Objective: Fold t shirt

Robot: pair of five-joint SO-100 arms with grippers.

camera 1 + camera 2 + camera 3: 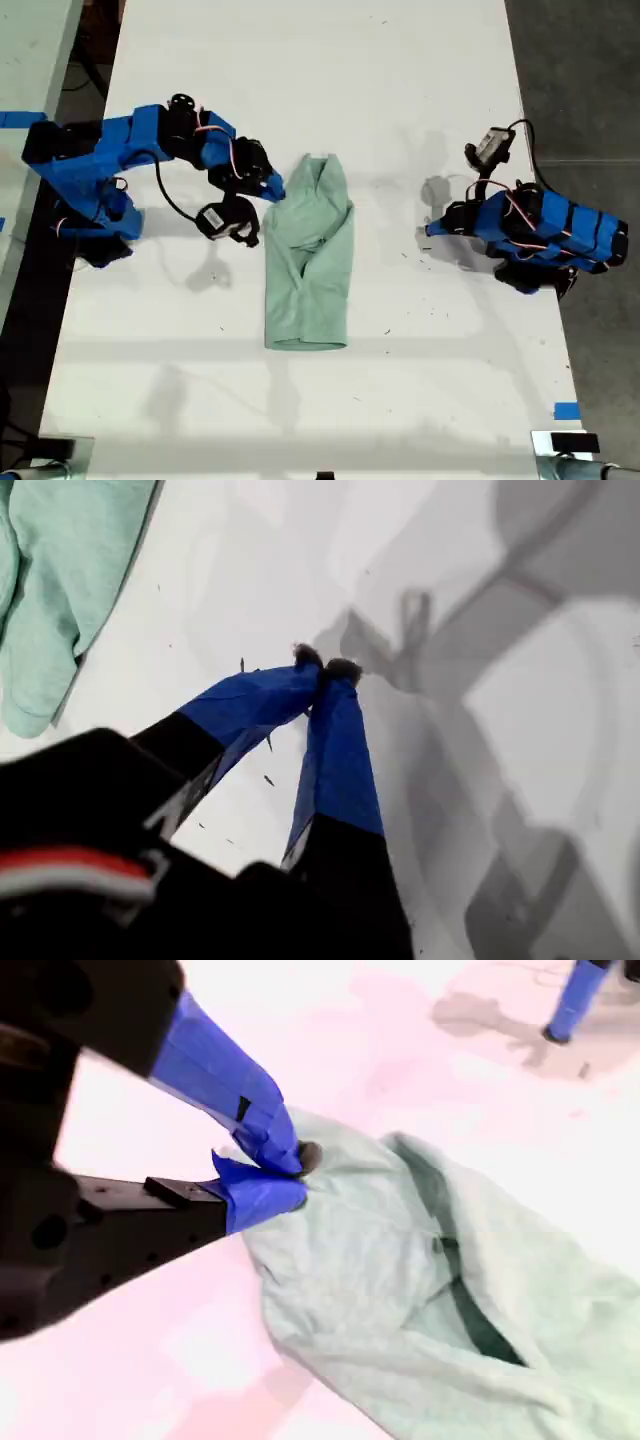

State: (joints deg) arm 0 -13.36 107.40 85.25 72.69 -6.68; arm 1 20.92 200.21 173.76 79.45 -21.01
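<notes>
Lying lengthwise mid-table (420,90), the t shirt (310,260) is pinched at its edge by my second pincer (285,1175) (blue tips clenched on cloth). My first pincer (325,668) is held clenched on nothing over bare table, well apart.

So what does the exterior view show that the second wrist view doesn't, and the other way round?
Only the exterior view shows the whole t shirt lying lengthwise on the white table, both blue arms, and my first gripper shut, apart from the cloth. Only the second wrist view shows up close how my second gripper is pinched shut on the shirt's edge, plus the dark opening in the folds. Both show the mint-green shirt, the table, and my second gripper at the cloth.
</notes>
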